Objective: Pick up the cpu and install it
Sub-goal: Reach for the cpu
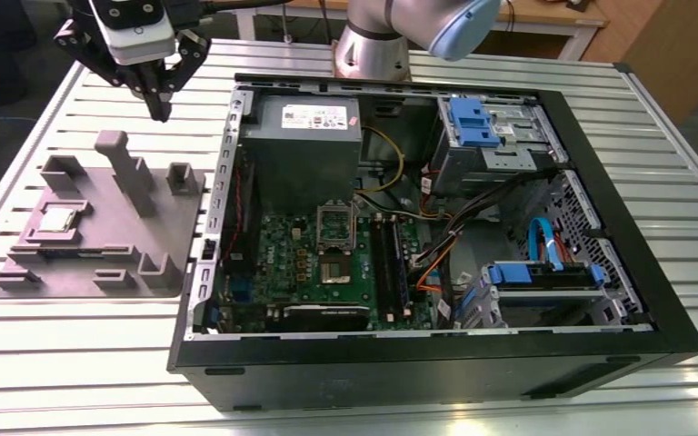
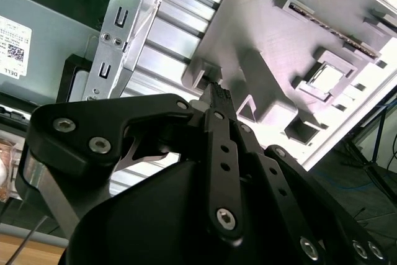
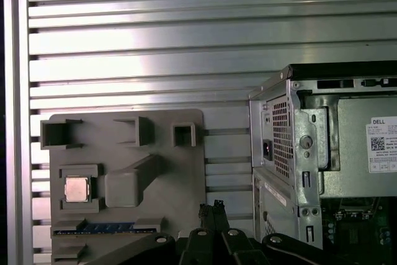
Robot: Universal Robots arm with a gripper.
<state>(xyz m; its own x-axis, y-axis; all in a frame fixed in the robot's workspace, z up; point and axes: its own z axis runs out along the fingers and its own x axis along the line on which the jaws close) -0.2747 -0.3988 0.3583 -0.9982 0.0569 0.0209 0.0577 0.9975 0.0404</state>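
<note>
Hovering fingers (image 1: pixel 161 106) pressed together, empty.

**Metal and plastic, shiny and matt**

The table (image 1: pixel 83 363) under the computer case (image 1: pixel 446 368) is bare ribbed metal with a satin shine. The case rim is smooth black. Beside the case, the holder plate (image 1: pixel 174 227) looks like matt grey plastic, and the cpu (image 1: pixel 58 221) on it has a shiny silver metal top. The gripper (image 3: pixel 211 206) is matt black with bright screw heads.

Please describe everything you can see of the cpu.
The cpu is a small, flat, square chip with a shiny silver-grey metal top. It lies flat in a square recess of the grey tray, outside the computer case. Only the tray touches it; the shut claw hangs apart from it.
</note>
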